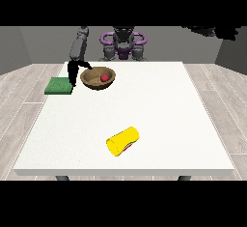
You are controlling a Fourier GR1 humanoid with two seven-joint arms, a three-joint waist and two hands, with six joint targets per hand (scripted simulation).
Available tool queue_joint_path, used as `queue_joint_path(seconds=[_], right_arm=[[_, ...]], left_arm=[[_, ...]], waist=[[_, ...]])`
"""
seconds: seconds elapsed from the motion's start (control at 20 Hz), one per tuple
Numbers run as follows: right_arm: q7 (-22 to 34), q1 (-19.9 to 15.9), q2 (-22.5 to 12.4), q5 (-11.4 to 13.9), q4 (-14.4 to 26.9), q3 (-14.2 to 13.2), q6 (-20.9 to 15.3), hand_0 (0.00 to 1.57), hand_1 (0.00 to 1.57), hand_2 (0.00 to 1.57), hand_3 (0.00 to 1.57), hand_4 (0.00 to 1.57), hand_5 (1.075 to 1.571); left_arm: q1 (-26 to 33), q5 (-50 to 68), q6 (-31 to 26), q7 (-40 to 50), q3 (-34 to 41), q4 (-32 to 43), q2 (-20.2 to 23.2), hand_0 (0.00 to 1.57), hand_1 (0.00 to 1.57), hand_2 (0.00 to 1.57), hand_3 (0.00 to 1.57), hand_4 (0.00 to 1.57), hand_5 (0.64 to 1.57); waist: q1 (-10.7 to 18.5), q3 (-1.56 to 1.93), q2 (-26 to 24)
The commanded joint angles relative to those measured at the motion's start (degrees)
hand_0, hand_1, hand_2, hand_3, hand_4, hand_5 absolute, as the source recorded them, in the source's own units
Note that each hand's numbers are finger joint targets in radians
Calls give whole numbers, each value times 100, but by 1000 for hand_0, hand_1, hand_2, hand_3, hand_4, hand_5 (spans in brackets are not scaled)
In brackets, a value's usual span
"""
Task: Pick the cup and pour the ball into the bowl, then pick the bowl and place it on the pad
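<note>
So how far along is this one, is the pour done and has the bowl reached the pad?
The pour looks done: the red ball sits in the brown wooden bowl, and the yellow cup lies on its side on the white table. In hand: the hand at the view's left is at the bowl's rim. Left: the bowl is beside the green square pad, not on it.

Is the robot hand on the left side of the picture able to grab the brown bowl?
Probably yes. The robot hand at the view's left hangs right beside the bowl's rim, and nothing stands between them. The red ball sits inside, out of the way.
</note>
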Motion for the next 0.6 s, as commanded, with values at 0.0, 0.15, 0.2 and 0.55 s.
queue_joint_path(seconds=[0.0, 0.15, 0.2, 0.55], right_arm=[[46, -263, -237, -252, 911, -284, 271, 0, 0, 0, 0, 346, 1569], [9, -883, -69, -187, 1342, -315, -121, 0, 0, 0, 0, 404, 1570], [-17, -523, -219, -265, 1283, -287, 274, 0, 0, 0, 0, 411, 1570], [-684, -652, -80, 32, 1847, -285, -27, 0, 0, 0, 0, 338, 1569]], left_arm=[[-98, 171, -79, 515, -9, -139, 134, 0, 0, 0, 0, 0, 1535], [-450, 232, -55, 739, -83, -266, 185, 0, 0, 0, 0, 0, 1540], [-170, 179, -39, 334, 118, -97, 315, 0, 0, 0, 0, 0, 1538], [-468, 362, -37, 801, 3, -403, 295, 0, 0, 0, 0, 0, 1531]], waist=[[15, -3, -297], [174, -2, -111], [-52, -6, -115], [218, -1, 126]])
